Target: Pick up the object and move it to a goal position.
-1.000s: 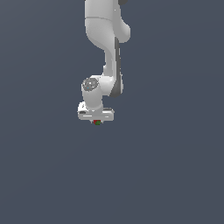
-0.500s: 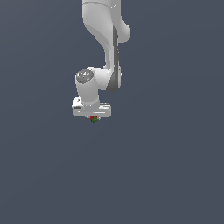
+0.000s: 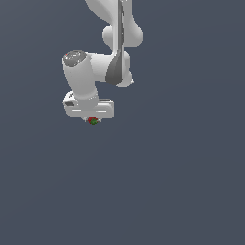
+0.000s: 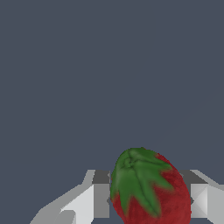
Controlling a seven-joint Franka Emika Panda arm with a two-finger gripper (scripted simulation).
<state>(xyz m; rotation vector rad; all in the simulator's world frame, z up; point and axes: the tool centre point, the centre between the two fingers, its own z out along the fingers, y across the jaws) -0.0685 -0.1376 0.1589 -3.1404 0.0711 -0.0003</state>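
change: over the last second i see the arm (image 3: pixel 115 57) swing toward the exterior view's left and the strawberry (image 3: pixel 93 120) travel with it, tucked under the hand.
meaning: i judge the pick done and the carry to the goal under way; no goal marker shows in either view, so i cannot say how far remains.
fingers: the fingers (image 4: pixel 98 197) are clamped on the strawberry, one pale pad on each flank in the wrist view.
strawberry position: held between the fingers, green cap toward the wrist camera, red body bulging past the pads.
surroundings: only plain grey table (image 3: pixel 182 191) around it; contact with it cannot be judged.
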